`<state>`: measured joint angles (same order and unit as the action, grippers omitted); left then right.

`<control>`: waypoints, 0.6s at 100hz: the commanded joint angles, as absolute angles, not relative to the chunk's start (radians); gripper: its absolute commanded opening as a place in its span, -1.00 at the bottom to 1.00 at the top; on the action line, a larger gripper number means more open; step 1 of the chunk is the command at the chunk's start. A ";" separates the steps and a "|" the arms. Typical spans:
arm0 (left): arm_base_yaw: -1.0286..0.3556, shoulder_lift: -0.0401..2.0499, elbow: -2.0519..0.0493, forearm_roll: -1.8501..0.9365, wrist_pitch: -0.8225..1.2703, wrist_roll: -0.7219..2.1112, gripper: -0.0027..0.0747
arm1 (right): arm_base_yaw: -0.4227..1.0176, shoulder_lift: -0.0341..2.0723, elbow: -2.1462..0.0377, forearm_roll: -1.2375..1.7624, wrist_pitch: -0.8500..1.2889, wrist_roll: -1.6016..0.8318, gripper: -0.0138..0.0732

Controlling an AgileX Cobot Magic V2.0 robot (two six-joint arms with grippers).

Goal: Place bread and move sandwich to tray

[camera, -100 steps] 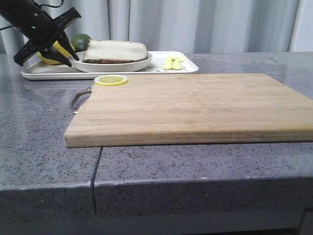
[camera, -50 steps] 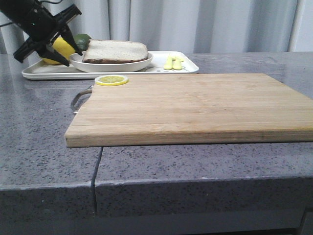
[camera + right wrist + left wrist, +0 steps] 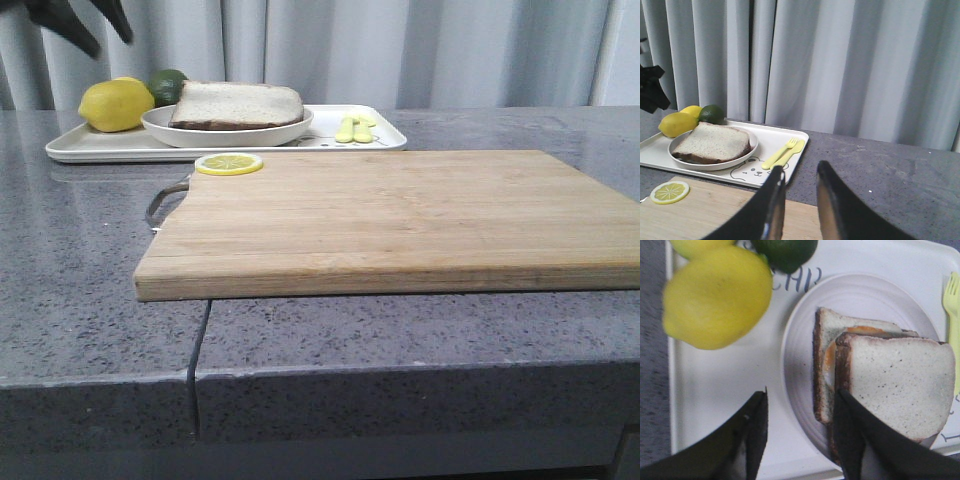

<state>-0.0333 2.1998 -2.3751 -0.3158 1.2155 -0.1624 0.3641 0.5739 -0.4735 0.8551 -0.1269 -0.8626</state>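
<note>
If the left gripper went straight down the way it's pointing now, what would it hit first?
Probably the plate on the tray, right beside the sandwich. The open left gripper straddles the plate's rim, one finger near the bread's crust edge. Depth is unclear, so that finger might clip the sandwich first.

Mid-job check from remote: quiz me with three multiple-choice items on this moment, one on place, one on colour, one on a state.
1. Where is the sandwich on its plate?
A. on the cutting board
B. on the tray
C. on the bare counter

2. What colour is the cutlery on the tray?
A. yellow
B. red
C. black

3. How is the left pincer?
A. shut on the lemon
B. shut on the plate
C. open, holding nothing

Answers: 1 B, the plate sits inside the tray's rim. 2 A, fork and knife are pale yellow. 3 C, its fingers stand apart above the plate.
</note>
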 commanded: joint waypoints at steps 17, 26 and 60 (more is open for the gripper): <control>-0.009 2.042 -2.616 -0.289 1.207 -0.169 -0.19 | 0.360 0.572 -0.503 0.850 -0.207 -0.870 -0.25; -0.009 2.001 -2.673 -0.289 1.214 -0.146 -0.19 | 0.360 0.572 -0.503 0.850 -0.208 -0.870 -0.25; -0.095 1.842 -2.707 -0.291 1.249 -0.069 -0.19 | 0.360 0.572 -0.503 0.850 -0.225 -0.870 -0.25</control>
<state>-0.0573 1.9249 -2.6795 -0.2696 1.2741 -0.0943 0.3641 0.5739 -0.4735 0.8551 -0.1656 -0.8626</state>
